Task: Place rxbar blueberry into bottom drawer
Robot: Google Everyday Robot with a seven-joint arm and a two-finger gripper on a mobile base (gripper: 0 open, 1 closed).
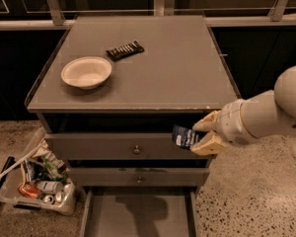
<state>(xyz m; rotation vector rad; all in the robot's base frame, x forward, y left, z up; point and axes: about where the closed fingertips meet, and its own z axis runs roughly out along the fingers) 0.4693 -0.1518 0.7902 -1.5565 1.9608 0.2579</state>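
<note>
- The gripper [201, 136] hangs off the near right of the cabinet, in front of the top drawer [103, 146], below the level of the cabinet top [177, 68].
- Its two fingers are closed on the right end of the bar [184, 137], one above and one below. The dark blue wrapper sticks out to the left, tilted a little.
- The bar is in the air, clear of the cabinet top and well above the bottom drawer [113, 216].
- The bottom drawer is pulled out toward the near side, and the part of its grey floor in view is bare. The middle drawer [108, 177] above it is shut.
- Step in hand, as I judge it: the carry down from the top to the drawer. The pick-up is done and the release is not.
- The next move calls for lowering the bar past both upper drawer fronts and shifting it left and nearer, over the open tray and inside its right wall, before opening the fingers low.
- The bowl [86, 72] and the black bar [125, 50] on the top play no part.
</note>
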